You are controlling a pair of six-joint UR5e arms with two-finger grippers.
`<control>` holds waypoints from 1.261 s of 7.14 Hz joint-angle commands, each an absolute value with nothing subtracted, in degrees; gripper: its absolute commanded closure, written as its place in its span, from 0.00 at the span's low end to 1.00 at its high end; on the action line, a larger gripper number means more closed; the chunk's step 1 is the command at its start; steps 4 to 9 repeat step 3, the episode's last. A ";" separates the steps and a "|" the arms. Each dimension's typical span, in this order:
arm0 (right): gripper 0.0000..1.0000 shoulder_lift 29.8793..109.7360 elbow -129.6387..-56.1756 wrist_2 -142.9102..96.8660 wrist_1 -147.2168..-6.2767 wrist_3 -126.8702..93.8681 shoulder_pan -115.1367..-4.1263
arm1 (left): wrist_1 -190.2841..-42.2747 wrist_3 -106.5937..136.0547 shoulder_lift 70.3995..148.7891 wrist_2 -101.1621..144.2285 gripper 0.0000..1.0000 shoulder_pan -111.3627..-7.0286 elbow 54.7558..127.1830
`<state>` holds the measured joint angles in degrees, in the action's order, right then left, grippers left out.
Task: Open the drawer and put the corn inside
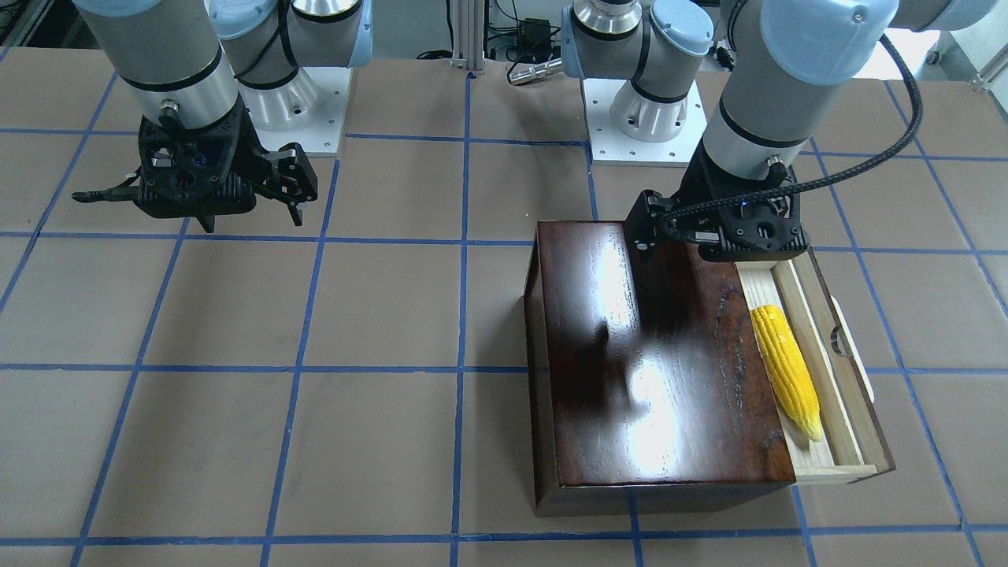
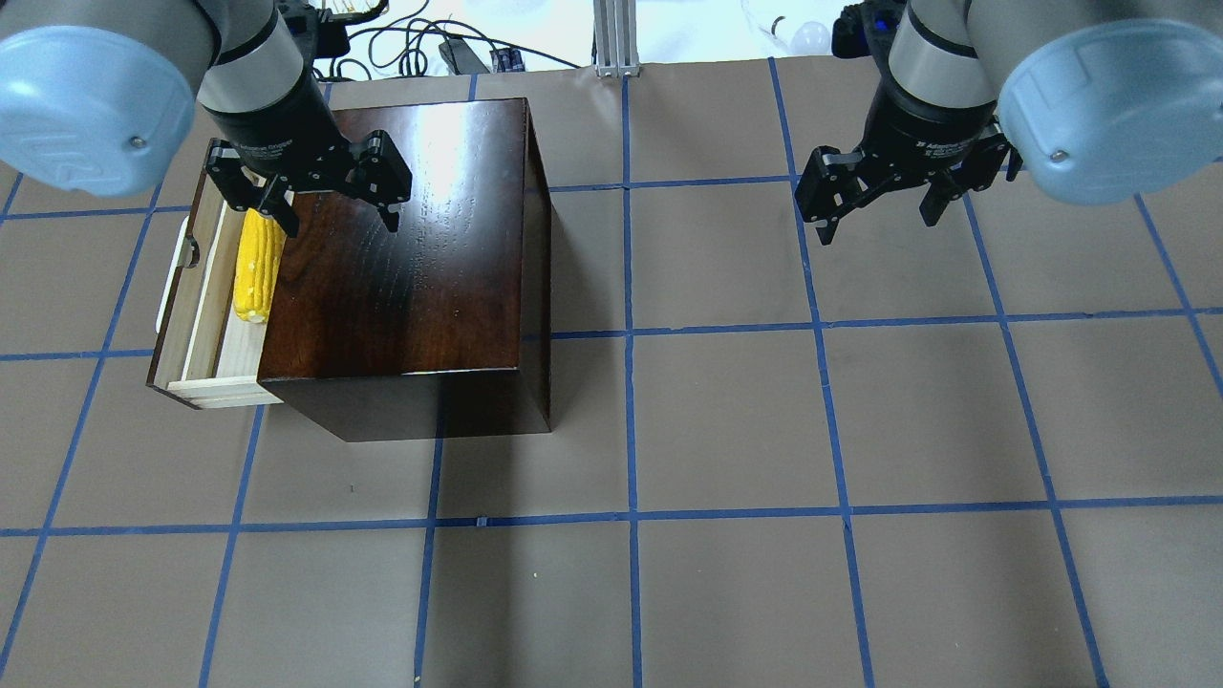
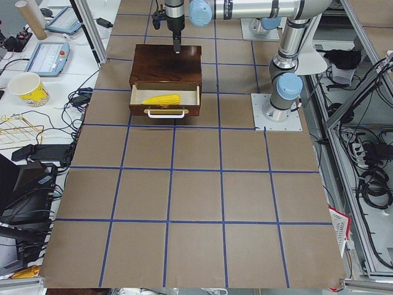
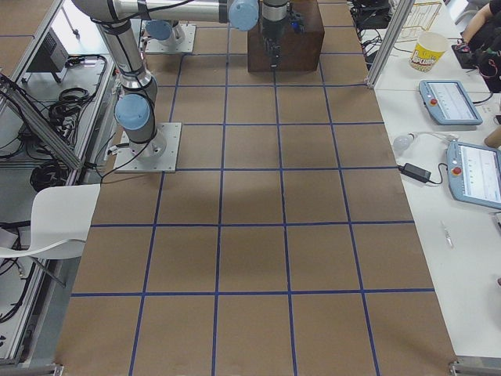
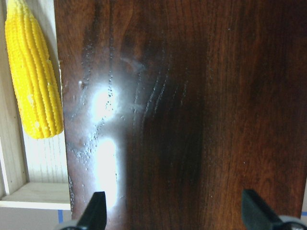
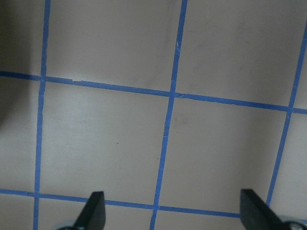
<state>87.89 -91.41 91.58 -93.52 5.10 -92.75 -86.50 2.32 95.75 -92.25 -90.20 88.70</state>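
Surface: brown table [image 2: 726, 420] with a blue tape grid.
Drawer [image 2: 218, 380]: pulled out from the wooden box [image 2: 411, 268], on its left side.
Corn [image 2: 256, 268]: lying lengthwise inside the drawer, just beside the box.
Left gripper [image 2: 341, 227]: fingers apart, empty, above the box top by the drawer edge.
Right gripper [image 2: 879, 229]: fingers apart, empty, well right of the box.

1. The table [image 2: 726, 420] is covered with a brown sheet, and blue tape lines [image 2: 631, 334] mark it into a grid of squares.
2. A slotted aluminium post [image 2: 611, 38] stands at the table's far edge in the overhead view.
3. On the white side bench [image 4: 470, 274] a blue-rimmed tablet [image 4: 448, 100] lies flat, with a second tablet [image 4: 476, 174] near it.
4. A yellow-and-white paper bucket [image 4: 428, 48] stands upright on the same bench, beyond the tablets.
5. A white chair [image 4: 47, 223] stands off the table's opposite side.
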 commanded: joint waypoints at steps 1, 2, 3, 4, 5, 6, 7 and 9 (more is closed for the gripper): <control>0.00 87.89 -91.41 91.58 -93.52 5.10 -92.72 | -86.22 2.29 95.01 -92.29 0.00 -90.18 89.30; 0.00 87.89 -91.49 91.58 -93.52 5.10 -92.90 | -86.39 2.29 95.01 -92.20 0.00 -90.18 89.30; 0.00 87.89 -91.41 91.58 -93.52 5.10 -92.73 | -86.40 2.29 94.92 -92.11 0.00 -90.26 89.30; 0.00 87.89 -91.41 91.58 -93.52 5.10 -92.73 | -86.40 2.29 94.92 -92.11 0.00 -90.26 89.30; 0.00 87.89 -91.41 91.58 -93.52 5.10 -92.73 | -86.40 2.29 94.92 -92.11 0.00 -90.26 89.30; 0.00 87.89 -91.41 91.58 -93.52 5.10 -92.73 | -86.40 2.29 94.92 -92.11 0.00 -90.26 89.30; 0.00 87.89 -91.41 91.58 -93.52 5.10 -92.73 | -86.40 2.29 94.92 -92.11 0.00 -90.26 89.30; 0.00 87.89 -91.41 91.58 -93.52 5.10 -92.73 | -86.40 2.29 94.92 -92.11 0.00 -90.26 89.30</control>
